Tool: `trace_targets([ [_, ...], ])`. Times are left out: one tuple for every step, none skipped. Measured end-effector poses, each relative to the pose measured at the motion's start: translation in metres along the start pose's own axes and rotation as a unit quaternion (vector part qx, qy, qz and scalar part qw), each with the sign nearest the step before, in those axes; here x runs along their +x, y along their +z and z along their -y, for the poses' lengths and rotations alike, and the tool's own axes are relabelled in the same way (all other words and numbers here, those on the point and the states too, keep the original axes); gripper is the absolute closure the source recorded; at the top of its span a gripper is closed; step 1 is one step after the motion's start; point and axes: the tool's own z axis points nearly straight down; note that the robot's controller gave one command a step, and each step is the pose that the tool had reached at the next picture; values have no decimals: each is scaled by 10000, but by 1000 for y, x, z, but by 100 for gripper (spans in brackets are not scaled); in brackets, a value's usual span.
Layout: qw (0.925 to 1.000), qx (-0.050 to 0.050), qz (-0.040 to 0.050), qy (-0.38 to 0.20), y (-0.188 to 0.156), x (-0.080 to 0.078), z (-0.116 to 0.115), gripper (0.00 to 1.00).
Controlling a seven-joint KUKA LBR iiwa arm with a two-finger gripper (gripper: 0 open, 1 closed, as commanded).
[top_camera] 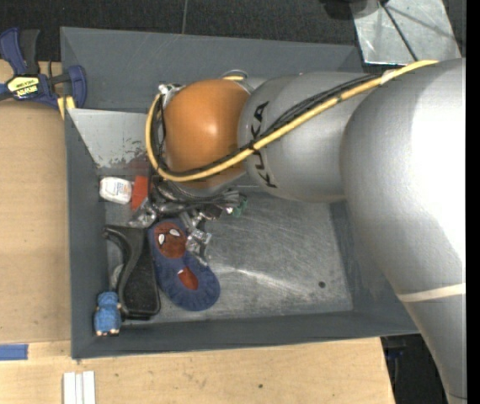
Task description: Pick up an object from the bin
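Several small things lie crowded in the left part of the grey metal bin (290,259), and I hang low among them. My gripper (191,227) sits beneath the rounded orange cover (202,129) on my wrist, directly over the upper end of a soft blue fabric slipper with red patches (188,283). It lies flat on the bin floor, toward the front left. Whether my jaws are spread, pressed together or pinching the cloth I cannot tell, because my own wrist and the clutter of metal parts under it hide them.

Just beside the slipper, on its left, lies a long black curved plastic piece (136,276). A small blue toy figure (108,311) sits in the front left corner. Behind them, near the sloping left wall, a small white and red block (117,190) rests close to my wrist.

By my reckoning the task is about half done. I am down at the level of the things, and the blue slipper is the one nearest my jaws. Nothing is raised yet, and every piece appears to rest on the floor. What is left is to get a sure grip, lift, and carry the piece clear of the bin's walls.
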Motion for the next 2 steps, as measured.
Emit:
trace_targets([
  [9980,39,87,-631,-2,-7,-3,0],
  [9980,36,49,-635,-2,-5,-3,100],
])
